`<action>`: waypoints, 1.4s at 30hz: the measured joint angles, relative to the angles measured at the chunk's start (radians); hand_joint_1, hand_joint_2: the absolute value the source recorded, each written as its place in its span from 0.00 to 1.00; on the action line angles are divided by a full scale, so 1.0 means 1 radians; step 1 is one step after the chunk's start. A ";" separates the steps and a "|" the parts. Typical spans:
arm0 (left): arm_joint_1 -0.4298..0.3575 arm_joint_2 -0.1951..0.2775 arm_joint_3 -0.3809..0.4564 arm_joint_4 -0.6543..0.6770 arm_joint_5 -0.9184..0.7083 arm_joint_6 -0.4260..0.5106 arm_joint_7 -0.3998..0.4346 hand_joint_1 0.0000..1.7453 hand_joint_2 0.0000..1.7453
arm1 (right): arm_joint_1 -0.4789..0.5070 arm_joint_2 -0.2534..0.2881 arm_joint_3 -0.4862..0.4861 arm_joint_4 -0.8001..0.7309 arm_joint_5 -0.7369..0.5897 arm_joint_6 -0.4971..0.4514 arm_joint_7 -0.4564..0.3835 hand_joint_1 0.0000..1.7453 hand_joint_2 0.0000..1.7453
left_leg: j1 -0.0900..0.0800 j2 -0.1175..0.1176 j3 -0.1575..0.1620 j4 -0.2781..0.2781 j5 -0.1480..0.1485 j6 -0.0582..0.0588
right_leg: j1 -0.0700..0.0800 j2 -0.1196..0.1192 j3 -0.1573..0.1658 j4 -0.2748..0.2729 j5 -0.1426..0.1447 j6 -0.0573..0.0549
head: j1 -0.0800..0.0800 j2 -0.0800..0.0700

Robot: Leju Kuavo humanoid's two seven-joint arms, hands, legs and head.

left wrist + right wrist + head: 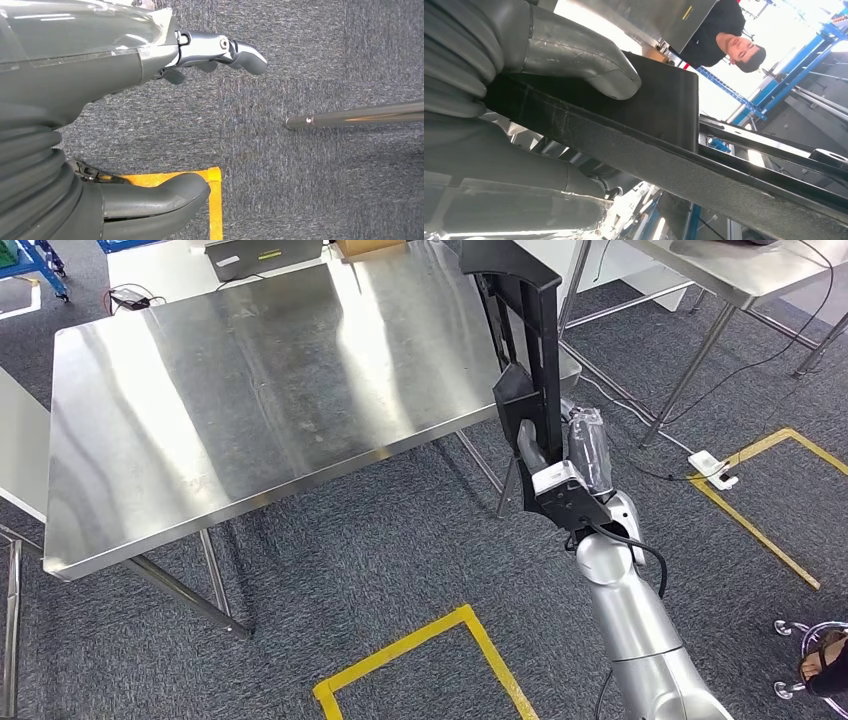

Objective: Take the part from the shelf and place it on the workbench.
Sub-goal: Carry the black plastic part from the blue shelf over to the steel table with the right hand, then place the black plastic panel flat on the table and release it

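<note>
Workbench: a bare, shiny stainless-steel table (250, 410) on crossed steel legs takes up the left and middle of the head view; its right edge ends just beside the held part.
Open room: grey carpet (400, 540) lies in front of the near edge, marked by a yellow tape outline (420, 650) on the floor; a second yellow outline (770, 490) lies to the far right, with a white power strip (712, 466) near it.
Other furniture: another steel table (740, 270) stands at the far right.
Part: a long black plastic frame piece (530, 350) with a flat panel and ribbed rails stands nearly upright, off the right edge of the workbench and held in the air.
Right hand: the right hand (560, 455) grips the part's lower end, its thick grey thumb (589, 65) pressed flat on the black panel.
Left hand: the left hand (150, 115) hangs over the carpet holding nothing, fingers apart.
Person: a person in a black shirt (719, 35) stands beyond the part in the right wrist view.
</note>
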 joint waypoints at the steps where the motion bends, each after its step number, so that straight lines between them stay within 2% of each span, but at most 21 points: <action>1: 0.000 0.000 0.000 0.000 0.000 0.000 0.000 0.00 1.00 | -0.004 0.000 0.001 0.003 0.000 0.000 -0.001 1.00 1.00 | -0.001 0.000 0.000 0.000 0.000 0.000 | 0.000 0.000 0.000 0.000 0.000 0.000 | 0.000 0.000; 14: 0.000 0.001 0.004 0.001 -0.006 -0.009 -0.008 0.00 1.00 | -0.059 0.005 0.015 0.029 -0.001 -0.004 -0.004 1.00 1.00 | -0.012 0.000 -0.001 0.003 -0.001 0.001 | -0.006 -0.001 0.001 -0.003 0.001 0.002 | 0.000 0.000; 16: 0.000 0.003 0.004 0.002 -0.013 -0.015 -0.015 0.00 1.00 | -0.065 0.005 0.016 0.031 -0.002 -0.005 -0.004 1.00 1.00 | -0.014 0.000 -0.002 0.005 -0.005 0.010 | -0.014 -0.001 0.004 -0.008 0.001 0.006 | -0.001 0.000; 17: 0.000 0.004 0.004 0.002 -0.017 -0.018 -0.019 0.00 1.00 | -0.068 0.005 0.017 0.031 -0.003 -0.006 -0.005 1.00 1.00 | -0.015 0.001 0.000 0.002 -0.006 0.018 | -0.016 -0.001 0.008 -0.015 0.002 0.009 | -0.001 0.000; 19: 0.002 0.005 0.004 0.002 -0.021 -0.020 -0.026 0.00 1.00 | -0.075 0.003 0.018 0.031 -0.005 -0.007 -0.006 1.00 1.00 | -0.006 0.004 0.025 -0.030 0.002 0.033 | -0.010 -0.001 0.012 -0.014 0.000 0.013 | -0.001 0.000; 21: 0.002 0.003 0.003 0.002 -0.025 -0.021 -0.030 0.00 1.00 | -0.082 -0.001 0.019 0.032 -0.007 -0.009 -0.008 1.00 1.00 | 0.004 0.009 0.054 -0.061 0.012 0.040 | -0.004 -0.003 -0.021 0.055 -0.027 0.009 | 0.000 0.000; 23: 0.002 0.002 0.003 0.002 -0.028 -0.020 -0.032 0.00 1.00 | -0.082 -0.004 0.021 0.034 -0.009 -0.010 -0.009 1.00 1.00 | 0.006 0.012 0.061 -0.065 0.009 0.042 | -0.008 -0.003 -0.097 0.186 -0.071 0.009 | 0.001 0.000; 24: 0.003 0.000 0.003 0.003 -0.030 -0.019 -0.032 0.00 1.00 | -0.080 -0.006 0.022 0.035 -0.009 -0.010 -0.009 1.00 1.00 | 0.008 0.012 0.063 -0.064 0.006 0.039 | -0.012 -0.003 -0.127 0.233 -0.081 0.014 | 0.001 0.000; 25: 0.005 -0.001 0.003 0.003 -0.031 -0.019 -0.032 0.00 1.00 | -0.077 -0.008 0.023 0.035 -0.010 -0.010 -0.009 1.00 1.00 | 0.011 0.011 0.065 -0.063 0.001 0.034 | -0.018 -0.003 -0.141 0.244 -0.076 0.025 | 0.001 0.000; 26: 0.006 -0.003 0.003 0.004 -0.032 -0.019 -0.032 0.00 1.00 | -0.075 -0.008 0.024 0.036 -0.010 -0.010 -0.009 1.00 1.00 | 0.016 0.010 0.069 -0.060 -0.004 0.027 | -0.024 -0.004 -0.130 0.211 -0.054 0.039 | 0.001 0.000; 28: 0.006 -0.004 0.003 0.004 -0.033 -0.019 -0.033 0.00 1.00 | -0.075 -0.010 0.027 0.036 -0.010 -0.010 -0.009 1.00 1.00 | 0.024 0.007 0.074 -0.046 -0.022 0.007 | -0.038 -0.004 -0.068 0.073 0.011 0.071 | 0.002 0.000; 29: 0.006 -0.003 0.003 0.004 -0.033 -0.019 -0.033 0.00 1.00 | -0.075 -0.011 0.027 0.036 -0.011 -0.010 -0.009 1.00 1.00 | 0.025 0.006 0.072 -0.035 -0.033 -0.003 | -0.041 -0.003 -0.040 0.021 0.030 0.078 | 0.003 0.000; 30: 0.006 -0.001 0.003 0.004 -0.033 -0.018 -0.033 0.00 1.00 | -0.074 -0.011 0.028 0.037 -0.011 -0.011 -0.010 1.00 1.00 | 0.024 0.005 0.070 -0.024 -0.043 -0.011 | -0.042 -0.001 -0.024 -0.007 0.038 0.074 | 0.003 0.000; 33: 0.007 -0.002 0.003 0.005 -0.033 -0.018 -0.034 0.00 1.00 | -0.071 -0.013 0.030 0.037 -0.011 -0.012 -0.010 1.00 1.00 | 0.025 0.002 0.068 -0.015 -0.056 -0.022 | -0.035 0.003 -0.021 -0.003 0.026 0.034 | 0.002 0.000; 34: 0.007 -0.002 0.003 0.005 -0.033 -0.018 -0.034 0.00 1.00 | -0.070 -0.013 0.030 0.037 -0.011 -0.013 -0.010 1.00 1.00 | 0.027 0.004 0.069 -0.015 -0.059 -0.024 | -0.035 0.003 -0.020 0.000 0.022 0.024 | 0.001 0.000; 36: 0.005 -0.002 0.003 0.005 -0.033 -0.019 -0.034 0.00 1.00 | -0.070 -0.013 0.031 0.036 -0.011 -0.014 -0.010 1.00 1.00 | 0.031 0.023 0.056 0.023 -0.078 -0.030 | -0.035 0.002 -0.011 0.000 0.014 0.009 | 0.000 0.000; 37: 0.004 -0.002 0.003 0.005 -0.033 -0.019 -0.034 0.00 1.00 | -0.071 -0.013 0.031 0.035 -0.011 -0.014 -0.010 1.00 1.00 | 0.031 0.035 0.030 0.072 -0.097 -0.032 | -0.034 0.001 -0.005 0.000 0.009 0.001 | -0.001 0.000; 39: 0.004 -0.002 0.003 0.005 -0.034 -0.019 -0.034 0.00 1.00 | -0.071 -0.013 0.031 0.033 -0.012 -0.014 -0.009 1.00 1.00 | 0.030 0.049 -0.054 0.212 -0.143 -0.034 | -0.027 -0.002 0.006 0.000 -0.001 -0.013 | -0.002 0.000; 40: 0.004 -0.002 0.003 0.006 -0.034 -0.019 -0.034 0.00 1.00 | -0.070 -0.013 0.031 0.033 -0.013 -0.015 -0.008 1.00 1.00 | 0.030 0.050 -0.095 0.266 -0.151 -0.033 | -0.023 -0.003 0.012 0.000 -0.006 -0.018 | -0.002 0.000; 41: 0.004 -0.002 0.003 0.006 -0.034 -0.019 -0.034 0.00 1.00 | -0.070 -0.013 0.032 0.033 -0.014 -0.015 -0.007 1.00 1.00 | 0.029 0.050 -0.124 0.290 -0.142 -0.029 | -0.019 -0.003 0.018 0.000 -0.012 -0.022 | -0.002 0.000; 42: 0.004 -0.002 0.003 0.006 -0.034 -0.019 -0.034 0.00 1.00 | -0.070 -0.013 0.032 0.033 -0.015 -0.015 -0.006 1.00 1.00 | 0.027 0.051 -0.132 0.273 -0.108 -0.021 | -0.015 -0.003 0.027 0.000 -0.018 -0.024 | -0.002 0.000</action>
